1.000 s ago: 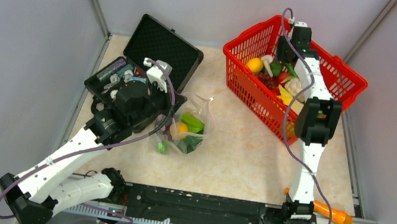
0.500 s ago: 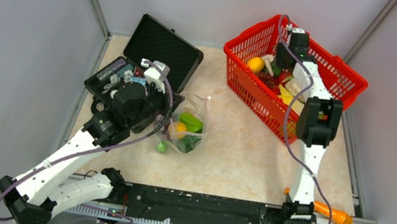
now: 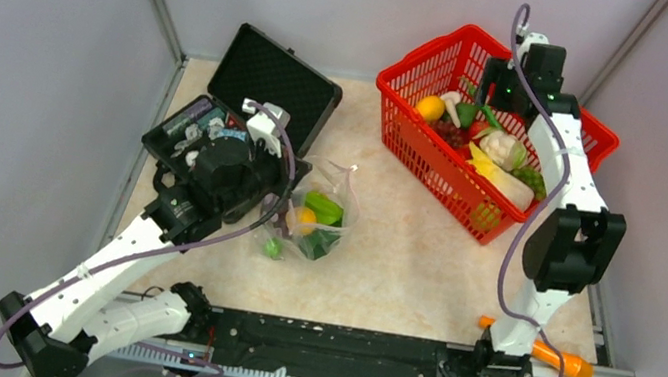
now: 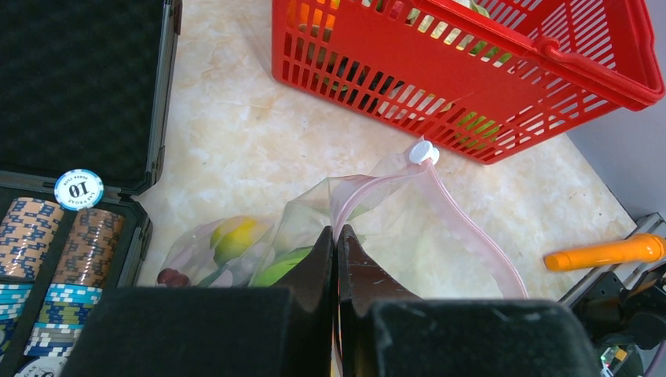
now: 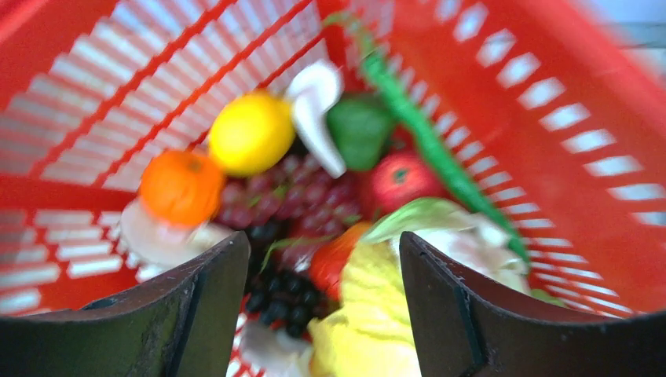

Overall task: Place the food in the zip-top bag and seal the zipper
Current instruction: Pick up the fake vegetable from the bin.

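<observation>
The clear zip-top bag [image 3: 315,216] lies mid-table with green and yellow toy food inside; it also shows in the left wrist view [image 4: 377,228]. Its pink zipper [image 4: 463,228] hangs open in a loop with a white slider [image 4: 422,151]. My left gripper [image 4: 338,239] is shut on the bag's mouth edge. A small green piece [image 3: 272,248] lies inside the bag. My right gripper [image 5: 323,267] is open and empty above the food in the red basket [image 3: 410,69]: lemon [image 5: 251,132], orange [image 5: 182,187], grapes [image 5: 290,196], dark berries, tomato [image 5: 402,179], leafy pieces [image 5: 377,322].
An open black case [image 3: 255,85] with chips [image 4: 47,236] stands at the left, beneath my left arm. An orange-handled tool [image 3: 558,360] lies at the near right edge. Grey walls enclose the table.
My right arm has lifted and shifted right; its gripper is still above the basket's far part. The left gripper and bag have stayed put.
</observation>
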Controlling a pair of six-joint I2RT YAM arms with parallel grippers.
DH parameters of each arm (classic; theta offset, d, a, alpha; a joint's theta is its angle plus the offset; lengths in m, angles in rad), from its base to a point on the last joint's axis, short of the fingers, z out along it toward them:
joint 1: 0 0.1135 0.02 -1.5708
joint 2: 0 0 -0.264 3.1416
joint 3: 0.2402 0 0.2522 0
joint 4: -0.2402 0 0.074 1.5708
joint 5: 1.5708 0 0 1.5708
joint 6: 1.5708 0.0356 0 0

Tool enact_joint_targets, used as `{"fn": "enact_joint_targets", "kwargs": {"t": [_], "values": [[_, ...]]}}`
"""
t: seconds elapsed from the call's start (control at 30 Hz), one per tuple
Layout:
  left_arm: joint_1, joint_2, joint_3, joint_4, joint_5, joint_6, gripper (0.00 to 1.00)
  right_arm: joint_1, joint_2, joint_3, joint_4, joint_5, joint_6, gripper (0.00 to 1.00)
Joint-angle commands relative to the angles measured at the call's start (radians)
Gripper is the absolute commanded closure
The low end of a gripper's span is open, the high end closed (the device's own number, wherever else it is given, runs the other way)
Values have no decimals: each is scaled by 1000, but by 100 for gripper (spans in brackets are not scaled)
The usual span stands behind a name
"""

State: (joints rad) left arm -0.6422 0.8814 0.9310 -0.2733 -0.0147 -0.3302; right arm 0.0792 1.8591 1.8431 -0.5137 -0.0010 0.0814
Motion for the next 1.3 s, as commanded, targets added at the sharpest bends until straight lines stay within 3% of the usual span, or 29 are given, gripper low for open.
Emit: {"fn": "enact_joint_targets", "kwargs": {"t": [0.0, 0.17, 0.3, 0.43, 0.63, 0.83, 0.97, 1.07, 1.13, 1.27], "values": [[4, -3, 12, 28, 9, -7, 100, 1, 27, -8, -173, -397, -107, 31], [4, -16, 10, 25, 10, -11, 100, 0, 9, -22, -140, 71, 18, 30], [3, -15, 9, 23, 8, -8, 100, -4, -74, -119, -15, 313, 100, 26], [4, -22, 8, 19, 10, -9, 100, -41, -121, -208, 49, 338, 146, 22], [4, -38, -1, 10, 3, 7, 100, -71, 41, -84, -107, 215, 127, 18], [3, -40, -3, 8, 9, 0, 100, -70, 152, -44, -162, 198, 119, 15], [4, -33, 2, 9, 10, 3, 100, -70, 175, -55, -147, 195, 112, 23], [3, -26, 5, 12, 10, 3, 100, -70, 183, -49, -156, 203, 108, 43], [4, -23, 3, 14, 10, 1, 100, -70, 157, -71, -126, 204, 102, 61], [4, -17, 3, 14, 10, -1, 100, -70, 36, -152, -16, 192, 103, 84]]}}
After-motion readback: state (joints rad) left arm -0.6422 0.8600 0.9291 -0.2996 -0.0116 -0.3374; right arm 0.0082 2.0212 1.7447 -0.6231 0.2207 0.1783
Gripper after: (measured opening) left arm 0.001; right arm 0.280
